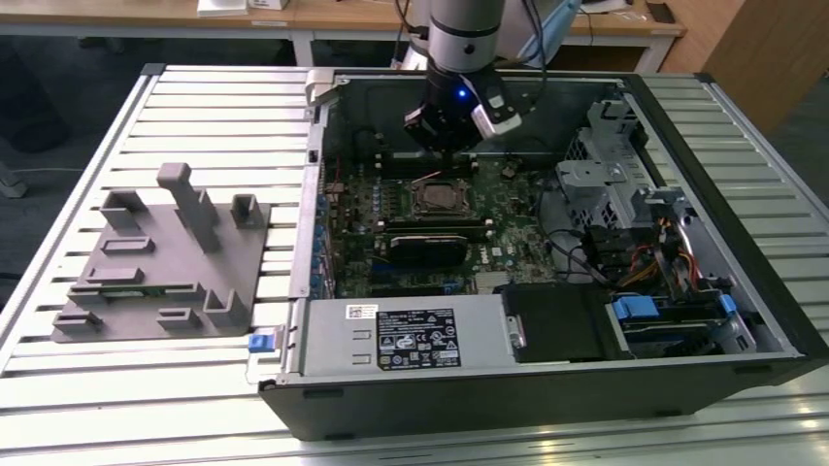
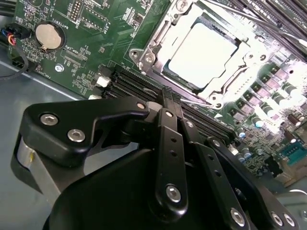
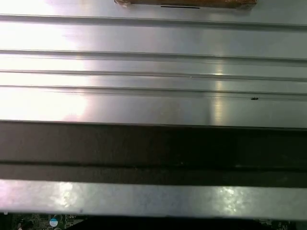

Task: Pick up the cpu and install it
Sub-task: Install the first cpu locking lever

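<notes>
The cpu (image 2: 204,48), a silvery-white square chip, lies flat inside the metal-framed motherboard socket (image 2: 158,45) in the second wrist view. My gripper (image 2: 170,98) hovers just off the socket's edge, over the memory slots (image 2: 129,84), its black fingers (image 2: 165,115) pressed together with nothing between them. In the exterior view my gripper (image 1: 447,141) hangs inside the open computer case (image 1: 725,204), slightly beyond the socket (image 1: 438,198), apart from it.
A grey fixture plate (image 1: 162,262) with upright pegs lies on the slatted table (image 1: 220,107) at the exterior view's left. In the case are a power supply (image 1: 408,335), a drive cage (image 1: 622,189) and cables (image 1: 647,257). A coin battery (image 2: 48,36) sits on the board.
</notes>
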Robot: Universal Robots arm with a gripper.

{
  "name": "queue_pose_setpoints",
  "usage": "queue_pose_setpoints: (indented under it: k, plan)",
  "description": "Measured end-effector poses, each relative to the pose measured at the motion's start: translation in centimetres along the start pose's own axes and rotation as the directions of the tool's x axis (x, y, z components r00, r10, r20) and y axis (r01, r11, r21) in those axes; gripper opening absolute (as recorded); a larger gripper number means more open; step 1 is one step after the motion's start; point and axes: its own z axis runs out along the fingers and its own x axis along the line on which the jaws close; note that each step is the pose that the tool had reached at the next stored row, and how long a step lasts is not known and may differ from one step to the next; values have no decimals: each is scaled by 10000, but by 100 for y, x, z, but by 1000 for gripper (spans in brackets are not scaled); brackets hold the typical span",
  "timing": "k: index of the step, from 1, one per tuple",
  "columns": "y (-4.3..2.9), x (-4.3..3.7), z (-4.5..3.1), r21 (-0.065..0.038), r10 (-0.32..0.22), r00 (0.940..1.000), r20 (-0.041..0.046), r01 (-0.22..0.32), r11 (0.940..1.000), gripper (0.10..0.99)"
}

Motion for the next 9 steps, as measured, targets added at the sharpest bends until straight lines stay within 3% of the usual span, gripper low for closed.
queue_pose_setpoints:
  k: [9]
  plan:
    - [-4,-28,84,-1,1,10000,0,-1,10000,106]
